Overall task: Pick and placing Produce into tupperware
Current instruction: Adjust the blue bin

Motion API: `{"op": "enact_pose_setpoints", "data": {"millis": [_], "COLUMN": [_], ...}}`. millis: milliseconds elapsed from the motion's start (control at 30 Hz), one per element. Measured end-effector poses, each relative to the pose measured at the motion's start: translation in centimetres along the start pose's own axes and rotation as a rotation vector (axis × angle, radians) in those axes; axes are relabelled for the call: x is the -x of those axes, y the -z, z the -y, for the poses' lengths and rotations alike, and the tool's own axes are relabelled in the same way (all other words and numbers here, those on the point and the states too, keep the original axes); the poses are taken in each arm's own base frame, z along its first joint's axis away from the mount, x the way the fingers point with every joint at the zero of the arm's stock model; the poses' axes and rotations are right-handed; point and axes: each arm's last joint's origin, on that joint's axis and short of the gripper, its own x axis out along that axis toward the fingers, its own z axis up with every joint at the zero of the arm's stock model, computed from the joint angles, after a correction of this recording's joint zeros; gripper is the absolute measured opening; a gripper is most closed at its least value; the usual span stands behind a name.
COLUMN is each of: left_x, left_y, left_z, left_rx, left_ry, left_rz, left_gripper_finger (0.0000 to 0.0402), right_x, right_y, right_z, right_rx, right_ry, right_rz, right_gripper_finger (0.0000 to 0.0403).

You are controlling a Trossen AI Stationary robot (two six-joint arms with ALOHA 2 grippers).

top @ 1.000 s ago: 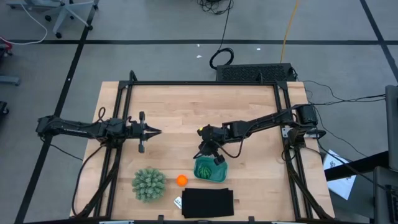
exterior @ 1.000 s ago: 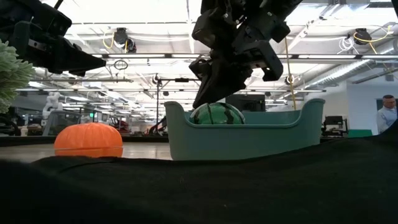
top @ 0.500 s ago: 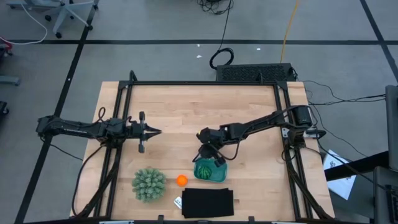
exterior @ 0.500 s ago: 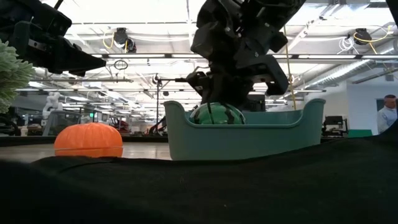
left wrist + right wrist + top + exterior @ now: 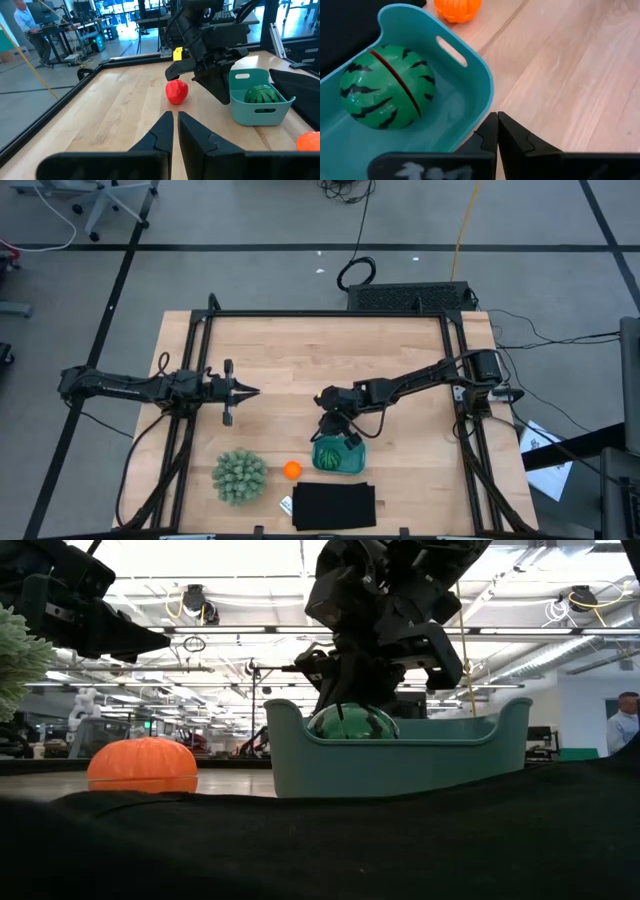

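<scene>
1. Pale wooden table [image 5: 300, 370] inside a dark frame carries everything, with the teal tupperware [image 5: 338, 455] as the landmark near its front edge.
2. Inside the tupperware lies the dark green striped ball [image 5: 387, 87], resting against one end wall.
3. Just outside the tupperware, on its left arm side, the orange ball [image 5: 291, 470] sits on the wood.
4. Beyond the tupperware, toward the table's middle, the red fruit [image 5: 176, 92] stands alone on the wood.
5. Right gripper [image 5: 336, 430] hangs over the tupperware's rim, fingers pressed together, gripping nothing.
6. Left gripper [image 5: 250, 391] waits well apart from the tupperware, fingers likewise pressed together.
7. A black flat rectangle [image 5: 334, 506] lies just off the tupperware's front side; a spiky pale-green plant [image 5: 239, 476] stands beyond the orange ball.
</scene>
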Motion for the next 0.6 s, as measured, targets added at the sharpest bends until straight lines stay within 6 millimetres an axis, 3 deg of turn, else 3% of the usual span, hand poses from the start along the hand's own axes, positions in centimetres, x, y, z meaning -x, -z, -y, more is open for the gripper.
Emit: {"op": "enact_pose_setpoints", "data": {"millis": [300,467,600], "left_x": [0.0,0.0,0.0], "left_y": [0.0,0.0,0.0], "left_z": [0.0,0.0,0.0], "left_rx": [0.000,0.000,0.000], "left_ry": [0.000,0.000,0.000], "left_rz": [0.000,0.000,0.000], "left_gripper_finger": [0.0031,0.0031,0.0031], "right_x": [0.1,1.7,3.9], "right_y": [-0.2,-0.9,-1.6], "right_z": [0.0,0.4,0.2], "right_rx": [-0.013,-0.013,-0.025], "right_ry": [0.014,0.181,0.213], "right_rz": [0.010,-0.027,-0.032], "right_gripper_finger": [0.0000,0.0000,0.0000]}}
